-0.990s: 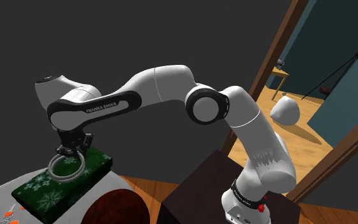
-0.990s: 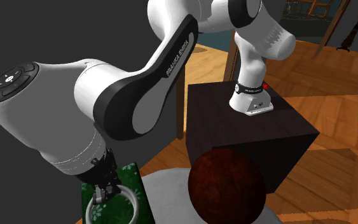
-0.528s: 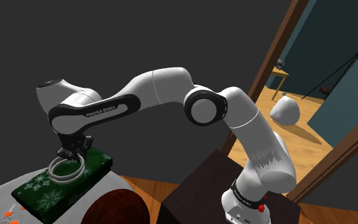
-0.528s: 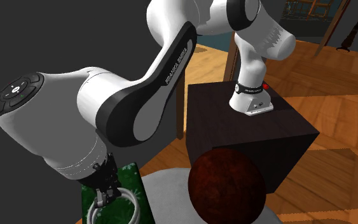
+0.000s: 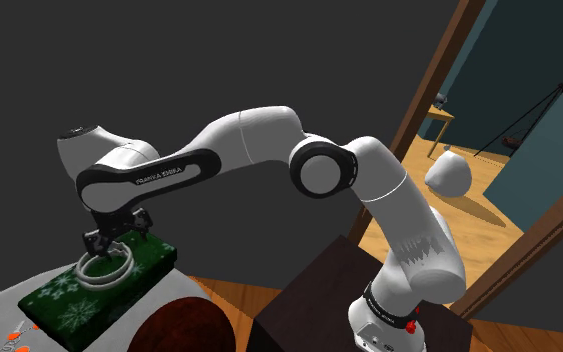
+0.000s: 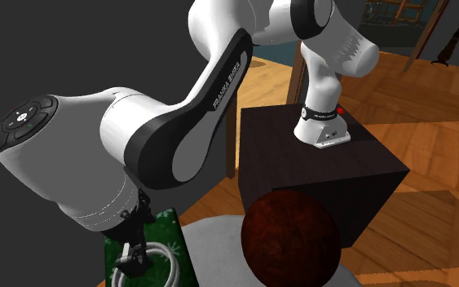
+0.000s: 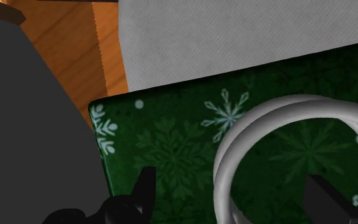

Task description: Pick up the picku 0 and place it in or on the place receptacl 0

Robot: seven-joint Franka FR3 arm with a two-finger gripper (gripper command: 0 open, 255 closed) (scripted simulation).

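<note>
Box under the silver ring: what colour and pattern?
Dark green box with pale snowflakes; clearest in the wrist view.

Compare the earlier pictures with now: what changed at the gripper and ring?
The arm came down slightly, and the grey ring now lies on the green snowflake box. The gripper has opened, its fingers apart on either side of the ring's rim without touching it. The box, dark red ball and stand stayed put.

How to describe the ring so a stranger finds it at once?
At the shoulder view's lower left, a green box with white snowflakes lies on a grey table. The ring rests on the box, under the hand: the only silvery loop there.
</note>
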